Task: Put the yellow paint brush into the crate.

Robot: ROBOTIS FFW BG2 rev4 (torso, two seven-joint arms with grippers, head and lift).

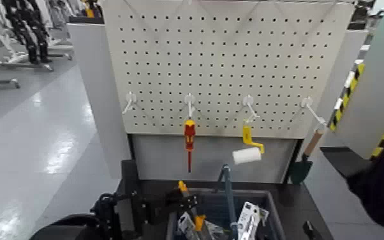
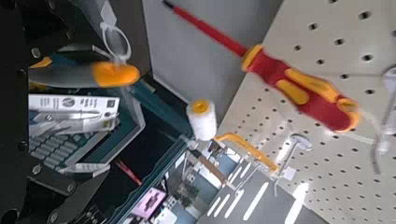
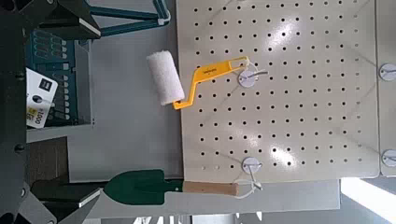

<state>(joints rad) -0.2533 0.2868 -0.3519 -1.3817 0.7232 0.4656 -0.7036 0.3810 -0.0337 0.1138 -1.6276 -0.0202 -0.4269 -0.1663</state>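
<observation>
Left claw (image 2: 79,110) open, empty, by yellow paint brush (image 1: 199,223) in crate (image 1: 262,194), right claw (image 3: 86,114) open, packet (image 1: 249,219) print unreadable

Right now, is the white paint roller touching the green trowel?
Apart. The right wrist view shows a plain grey gap between the roller and the trowel.

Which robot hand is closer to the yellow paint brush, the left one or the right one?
Left. The left gripper is right beside the yellow paint brush. The right gripper is farther away, past the crate's right side.
</observation>
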